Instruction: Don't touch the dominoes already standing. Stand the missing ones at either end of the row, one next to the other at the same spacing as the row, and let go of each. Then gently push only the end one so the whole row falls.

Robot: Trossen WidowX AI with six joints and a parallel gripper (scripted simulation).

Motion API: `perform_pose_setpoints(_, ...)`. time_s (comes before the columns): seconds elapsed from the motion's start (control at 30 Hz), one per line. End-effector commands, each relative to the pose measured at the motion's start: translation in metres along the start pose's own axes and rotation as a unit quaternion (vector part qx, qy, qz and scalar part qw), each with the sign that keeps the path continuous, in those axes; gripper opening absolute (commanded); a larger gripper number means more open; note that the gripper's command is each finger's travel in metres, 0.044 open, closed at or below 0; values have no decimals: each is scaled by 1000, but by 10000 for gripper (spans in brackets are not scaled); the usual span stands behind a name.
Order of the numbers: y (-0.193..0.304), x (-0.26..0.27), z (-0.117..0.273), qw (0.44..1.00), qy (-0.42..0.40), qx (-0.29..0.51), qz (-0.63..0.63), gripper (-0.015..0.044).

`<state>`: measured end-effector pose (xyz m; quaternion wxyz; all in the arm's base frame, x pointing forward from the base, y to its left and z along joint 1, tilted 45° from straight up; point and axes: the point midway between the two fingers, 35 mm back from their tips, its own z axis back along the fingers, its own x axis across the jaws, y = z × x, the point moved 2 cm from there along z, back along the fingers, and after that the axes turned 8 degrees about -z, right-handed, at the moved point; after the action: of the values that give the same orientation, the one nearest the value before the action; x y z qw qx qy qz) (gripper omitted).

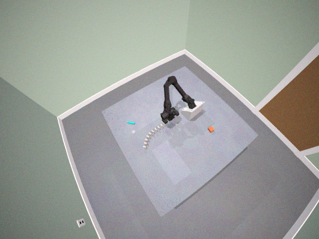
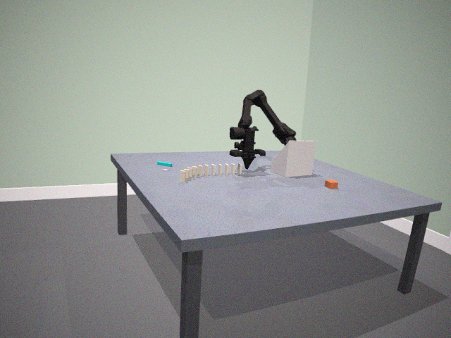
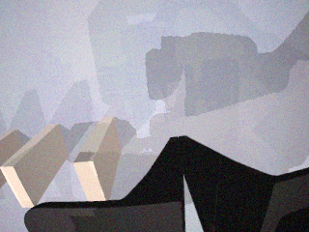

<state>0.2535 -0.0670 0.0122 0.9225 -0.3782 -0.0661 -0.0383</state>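
A curved row of cream dominoes stands upright on the table (image 1: 206, 164) (image 2: 254, 214). The end domino nearest the arm (image 2: 239, 168) (image 3: 110, 157) stands upright, partly in shadow. The domino at the far end (image 1: 145, 147) (image 2: 182, 176) is upright too. My gripper (image 2: 247, 167) (image 3: 178, 144) is shut and empty, pointing down just beyond the arm-side end of the row. In the exterior view its tips are beside the end domino, at about the height of its lower half, with a small gap. In the wrist view the domino's foot is in plain view.
A white wedge-shaped base (image 1: 189, 114) (image 2: 300, 158) carries the arm. An orange block (image 1: 211, 129) (image 2: 331, 184) lies beyond it on the right. A cyan bar (image 1: 131, 122) (image 2: 164, 164) and a small pale flat piece (image 1: 133, 132) (image 2: 165, 170) lie left of the row.
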Motion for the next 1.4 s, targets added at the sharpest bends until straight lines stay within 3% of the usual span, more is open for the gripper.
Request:
perform_pose_setpoints(0.0,-1,1,-5,1000,-3,-2,2,0)
perform_pose_setpoints(0.8,4,34,-2,1000,-5,0,0,0)
perform_pose_setpoints(0.93,19,37,20,999,-8,15,45,0)
perform_pose_setpoints(1.13,9,60,55,1000,-4,0,3,0)
perform_pose_setpoints(1.37,8,61,56,1000,-4,-1,1,0)
